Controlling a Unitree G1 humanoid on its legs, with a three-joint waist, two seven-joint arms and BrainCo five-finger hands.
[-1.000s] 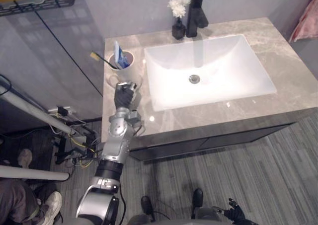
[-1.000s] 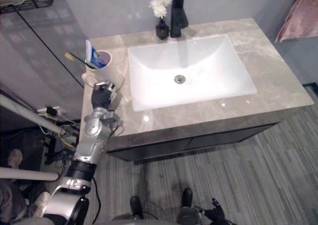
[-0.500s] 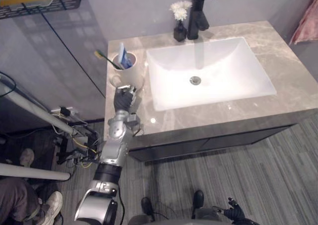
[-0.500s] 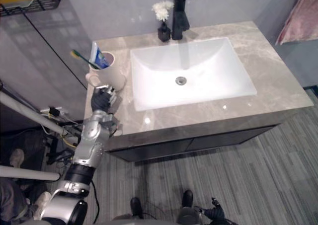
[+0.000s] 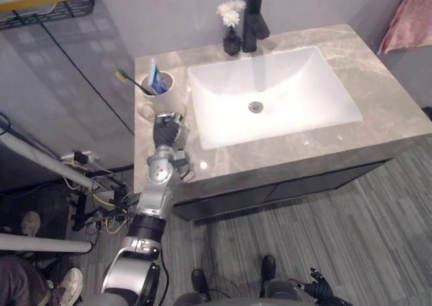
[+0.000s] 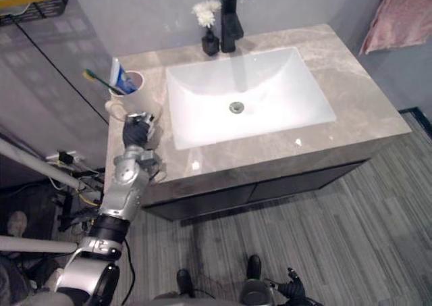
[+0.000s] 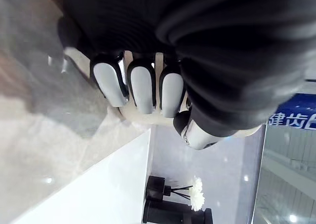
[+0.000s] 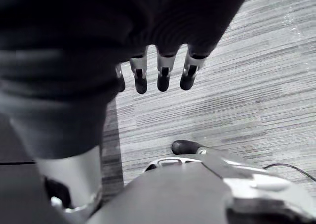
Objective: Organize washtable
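A cream cup [image 5: 164, 98] with a handle stands on the grey marble washtable [image 5: 378, 117], left of the white sink [image 5: 324, 69]. It holds a green toothbrush [image 5: 128, 80] and a blue-and-white toothpaste tube [image 5: 154, 76]. My left hand [image 5: 166, 129] is against the cup's near side. In the left wrist view its fingers [image 7: 143, 88] and thumb curl round the cream cup [image 7: 143, 116]. My right hand [image 8: 163, 73] hangs low over the floor with straight fingers and holds nothing.
A black faucet [image 5: 255, 12] and a small black vase with white flowers [image 5: 231, 39] stand behind the sink. A pink towel [image 5: 408, 22] hangs at the far right. A wire shelf [image 5: 40, 5] is at the upper left. A person's shoes [image 5: 67, 284] show at the lower left.
The whole picture has shifted, so the camera moved. My left hand stays at the cup in the same place beside the sink.
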